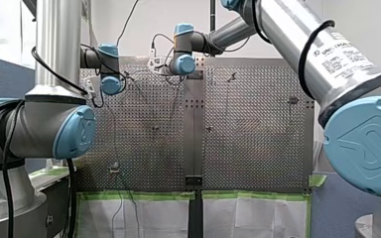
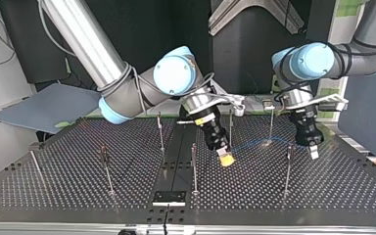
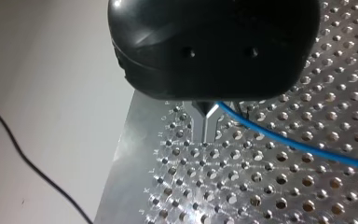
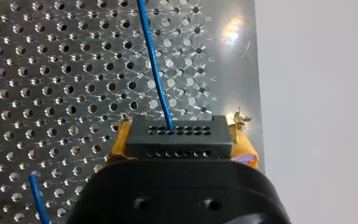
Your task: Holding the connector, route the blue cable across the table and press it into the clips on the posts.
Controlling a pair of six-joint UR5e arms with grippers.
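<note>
The blue cable [image 4: 156, 70] runs low over the table [image 2: 54, 186] from the connector [image 4: 177, 137], clamped in the right gripper [image 4: 177, 140], to the left gripper [image 3: 206, 122], apparently pinched shut on it, so a hard pull could slip it free or snag a post [image 2: 194, 166].

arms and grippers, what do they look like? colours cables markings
My left arm and my right arm are silver tubes with light-blue joint caps and black cables looped along them. My right arm carries dark Universal Robots lettering. My left gripper has a glossy black body and narrow metal fingers; my right gripper is black with yellow pads.
</note>
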